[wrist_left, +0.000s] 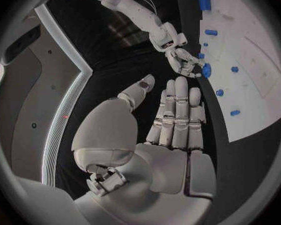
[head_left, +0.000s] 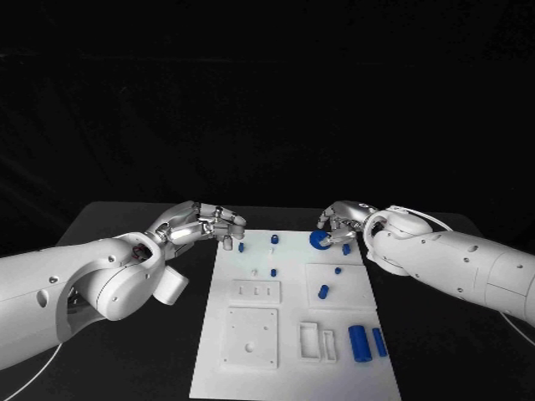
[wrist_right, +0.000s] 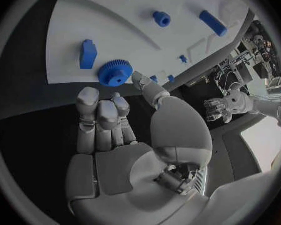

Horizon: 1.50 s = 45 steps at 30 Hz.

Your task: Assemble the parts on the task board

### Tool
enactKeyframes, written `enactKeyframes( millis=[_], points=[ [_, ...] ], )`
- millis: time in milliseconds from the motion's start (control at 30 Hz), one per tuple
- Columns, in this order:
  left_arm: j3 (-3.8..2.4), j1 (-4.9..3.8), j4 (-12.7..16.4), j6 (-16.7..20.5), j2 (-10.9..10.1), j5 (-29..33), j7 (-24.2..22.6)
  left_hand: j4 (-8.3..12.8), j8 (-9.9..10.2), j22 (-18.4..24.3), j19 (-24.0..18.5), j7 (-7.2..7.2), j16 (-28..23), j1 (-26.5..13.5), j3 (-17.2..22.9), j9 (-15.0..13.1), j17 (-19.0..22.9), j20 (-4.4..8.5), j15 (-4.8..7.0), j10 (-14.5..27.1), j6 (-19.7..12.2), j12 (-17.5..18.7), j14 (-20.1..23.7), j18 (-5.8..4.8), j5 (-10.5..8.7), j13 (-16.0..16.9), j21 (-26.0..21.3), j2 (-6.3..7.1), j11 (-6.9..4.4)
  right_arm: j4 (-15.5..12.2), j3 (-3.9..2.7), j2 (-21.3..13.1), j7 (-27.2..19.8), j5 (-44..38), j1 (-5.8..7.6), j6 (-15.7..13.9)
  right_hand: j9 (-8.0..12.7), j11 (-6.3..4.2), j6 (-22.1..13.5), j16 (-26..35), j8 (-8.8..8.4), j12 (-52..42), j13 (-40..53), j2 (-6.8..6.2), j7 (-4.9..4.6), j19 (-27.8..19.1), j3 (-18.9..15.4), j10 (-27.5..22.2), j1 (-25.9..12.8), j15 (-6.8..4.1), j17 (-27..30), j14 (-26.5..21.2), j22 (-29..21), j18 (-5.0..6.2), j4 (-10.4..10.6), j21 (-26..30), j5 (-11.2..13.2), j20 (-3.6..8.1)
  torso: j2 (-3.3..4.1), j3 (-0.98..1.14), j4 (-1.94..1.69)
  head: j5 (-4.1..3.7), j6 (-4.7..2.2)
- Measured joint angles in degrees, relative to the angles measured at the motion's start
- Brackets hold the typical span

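Black cloth covers the table (head_left: 123,219) and the backdrop behind it, and the white task board (head_left: 294,334) lies lengthwise down the middle, running away from the robot. Nearest on the board, toward its right edge, two blue cylinders (head_left: 369,342) lie side by side, just beside a pair of raised white rectangular frames (head_left: 317,342); left of those sits a larger square white plate (head_left: 252,336) with small holes. Farther along, a short blue peg (head_left: 323,291) stands near the middle right, with a smaller white block (head_left: 258,290) to its left. Toward the far end several small blue pegs (head_left: 273,241) stand upright in the board. At the far right corner a blue gear (head_left: 319,241) rests at the board's edge, and the right hand (head_left: 346,221) is bent down over it with its fingertips close around it; from the right wrist view the gear (wrist_right: 115,73) lies flat on the board just past the fingertips (wrist_right: 89,96), and I cannot tell for sure whether they touch or grip it. A blue block (wrist_right: 87,54) stands just beside the gear. At the far left corner the left hand (head_left: 201,225) hovers by the board's edge holding nothing, its fingers (wrist_left: 181,102) stretched out straight and together in the left wrist view.
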<state>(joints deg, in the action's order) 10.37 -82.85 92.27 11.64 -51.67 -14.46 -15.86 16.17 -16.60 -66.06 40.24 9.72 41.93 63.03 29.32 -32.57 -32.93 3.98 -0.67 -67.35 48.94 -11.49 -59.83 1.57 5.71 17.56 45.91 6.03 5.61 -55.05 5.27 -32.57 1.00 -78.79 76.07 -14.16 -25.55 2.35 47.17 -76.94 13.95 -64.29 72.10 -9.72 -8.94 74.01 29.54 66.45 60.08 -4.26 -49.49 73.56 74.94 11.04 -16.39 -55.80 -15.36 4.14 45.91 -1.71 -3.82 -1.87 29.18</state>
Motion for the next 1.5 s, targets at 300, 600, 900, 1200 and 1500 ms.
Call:
enactKeyframes(
  millis=[300, 600, 900, 1200, 1500],
  points=[
    [0.04, 0.01, -0.2, -0.2, 0.1, -0.3, 0.1, 0.0, 0.0, 0.0, 0.0, 0.0, 0.0, 0.0, 0.0, 0.0, 0.0, 0.0, 0.0, 0.0, 0.0, 0.0, 0.0, -0.01, 0.0, 0.0, 0.0, 0.0, 0.0, 1.6, -0.01, 1.0, 0.2, -0.1, -0.7, -0.3, 0.0, -0.11, 0.0, 0.0, 0.0, -0.9, 0.3, 0.0, 0.01, 0.0, 0.0, 0.7, 0.0, 0.0, -0.3, 0.0, 0.0, -0.01, 0.0, -0.6, 0.0, 0.0, 0.04, 0.06, -0.04, 0.29, -0.03],
    [0.07, 0.01, -0.2, -0.4, 0.0, -0.4, 0.1, 0.0, 0.2, 0.0, 0.0, 0.0, -0.2, 0.0, 0.0, 0.0, 0.0, 0.0, 0.0, 0.0, 0.0, 0.0, 0.0, -0.03, 0.0, 0.0, 0.0, 0.0, 0.0, 2.9, -0.02, 1.0, 0.3, -0.2, -1.08, -0.5, 0.1, -0.11, -0.1, 0.0, 0.0, -1.2, 0.2, 0.38, 0.1, -0.2, 0.5, 0.7, 0.4, 0.0, -0.7, 0.0, 0.0, -0.03, 0.0, -0.8, 0.5, 0.2, 0.05, -0.04, -0.03, 0.41, -0.09],
    [0.07, 0.01, -0.2, -0.6, 0.0, -0.4, 0.1, 0.0, 0.2, 0.0, 0.0, -0.15, -0.2, 0.0, 0.0, 0.0, 0.0, 0.0, 0.0, 0.0, -0.2, 0.0, 0.0, -0.25, 0.0, 0.0, 0.0, 0.0, 0.0, 3.4, -0.03, 1.2, 0.3, -0.2, -1.05, -0.7, 0.1, -0.11, -0.1, 0.0, 0.0, -1.2, 0.1, 0.61, 0.12, -0.2, 1.4, 0.7, 0.6, 0.0, -0.9, 0.0, 0.0, -0.03, 0.1, -1.0, 1.0, 0.2, 0.07, 0.0, -0.04, 0.37, -0.01],
    [0.07, 0.01, -0.1, -0.6, 0.0, -0.4, 0.1, 0.0, 0.2, 0.0, 0.0, -0.15, -0.2, 0.0, 0.0, -0.1, 0.0, 0.0, 0.0, 0.0, -0.1, 0.2, 0.0, -0.26, 0.0, 0.1, 0.0, 0.0, 0.0, 3.3, -0.05, 1.6, 0.3, -0.2, -1.15, -0.7, -0.1, -0.11, 1.5, 0.0, 0.85, -1.8, -0.2, 1.39, 0.77, -0.1, 2.1, 0.7, -0.3, -0.03, -1.4, 0.1, 0.0, -0.05, 0.2, -1.6, 2.5, 0.32, 0.08, 0.06, 0.01, 0.36, 0.06],
    [0.07, 0.01, -0.1, -0.7, -0.1, -0.4, 0.2, 0.0, 0.2, 0.0, 0.0, -0.15, -0.2, 0.0, 0.0, -0.1, 0.0, 0.0, 0.0, 0.0, -0.1, 0.2, 0.0, -0.26, 0.0, 0.1, 0.0, 0.0, 0.0, 2.7, -0.05, 1.4, 0.3, 0.3, -1.17, -0.5, 0.0, -0.31, 1.7, 0.0, 0.85, -2.4, -0.2, 1.76, 0.74, -0.1, 0.8, 0.9, -2.4, -0.03, -1.8, 0.1, 0.0, -0.08, 0.3, -1.9, 2.0, 0.32, 0.1, 0.06, -0.02, 0.3, 0.2]
  ],
)
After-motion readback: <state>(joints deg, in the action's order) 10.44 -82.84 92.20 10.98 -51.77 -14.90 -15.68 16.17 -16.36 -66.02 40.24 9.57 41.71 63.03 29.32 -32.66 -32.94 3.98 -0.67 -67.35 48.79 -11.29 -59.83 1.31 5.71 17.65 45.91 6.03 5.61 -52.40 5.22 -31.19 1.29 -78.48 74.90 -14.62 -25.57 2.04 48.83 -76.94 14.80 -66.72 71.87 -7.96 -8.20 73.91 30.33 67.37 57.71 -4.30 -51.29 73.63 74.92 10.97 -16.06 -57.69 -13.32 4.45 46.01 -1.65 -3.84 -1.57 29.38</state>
